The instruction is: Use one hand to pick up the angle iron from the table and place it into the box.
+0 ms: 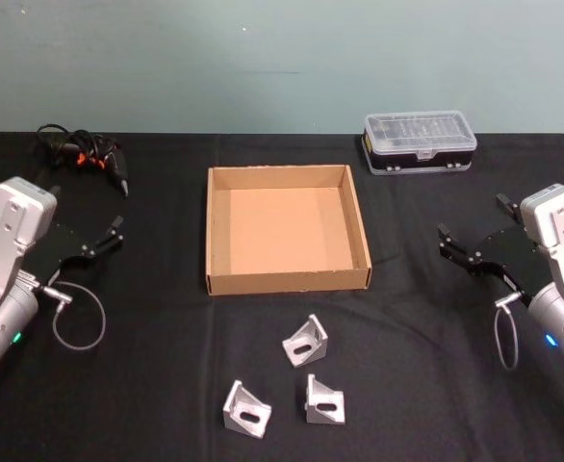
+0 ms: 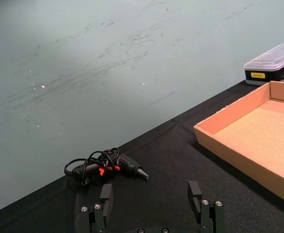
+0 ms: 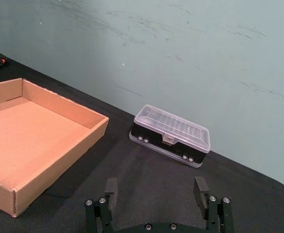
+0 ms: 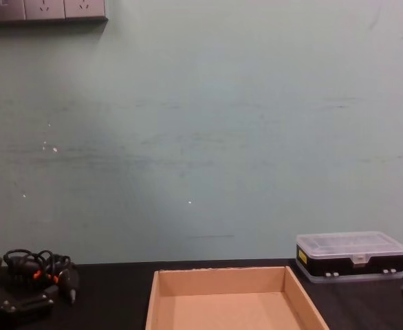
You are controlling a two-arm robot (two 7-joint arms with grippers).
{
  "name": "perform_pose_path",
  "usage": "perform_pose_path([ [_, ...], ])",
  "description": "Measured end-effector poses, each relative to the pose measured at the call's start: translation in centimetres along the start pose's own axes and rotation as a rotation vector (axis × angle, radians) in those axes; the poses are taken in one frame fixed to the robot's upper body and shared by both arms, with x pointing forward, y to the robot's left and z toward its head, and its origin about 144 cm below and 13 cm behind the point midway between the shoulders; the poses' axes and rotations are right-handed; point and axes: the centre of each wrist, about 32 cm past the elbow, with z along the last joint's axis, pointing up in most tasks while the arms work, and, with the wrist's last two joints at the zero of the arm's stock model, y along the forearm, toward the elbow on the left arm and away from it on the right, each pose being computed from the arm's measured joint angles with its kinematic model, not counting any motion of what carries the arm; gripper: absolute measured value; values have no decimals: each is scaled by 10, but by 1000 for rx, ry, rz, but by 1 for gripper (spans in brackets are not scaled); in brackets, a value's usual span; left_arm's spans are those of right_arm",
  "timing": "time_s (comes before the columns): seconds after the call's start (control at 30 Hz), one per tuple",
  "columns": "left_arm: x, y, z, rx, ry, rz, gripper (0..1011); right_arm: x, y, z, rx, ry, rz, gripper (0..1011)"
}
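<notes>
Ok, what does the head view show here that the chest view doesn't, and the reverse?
Head view adds the three angle irons lying on the table in front of the box, with the left gripper and right gripper open, parked at either side. Chest view adds the wall sockets above. Both share the empty box, the clear-lidded case and the corded tool.

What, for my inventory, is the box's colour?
The box is plain brown cardboard; head view shows it best.

A clear-lidded case (image 1: pixel 420 141) and a corded tool (image 1: pixel 85 154) lie well apart.
</notes>
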Motion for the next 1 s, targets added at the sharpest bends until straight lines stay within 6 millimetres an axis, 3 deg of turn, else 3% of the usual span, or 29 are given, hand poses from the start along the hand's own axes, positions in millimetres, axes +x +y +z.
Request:
perform_pose_path([
  [1.0, 0, 0, 0, 0, 0, 0, 1011, 0, 0, 0, 0, 0, 0, 1002],
])
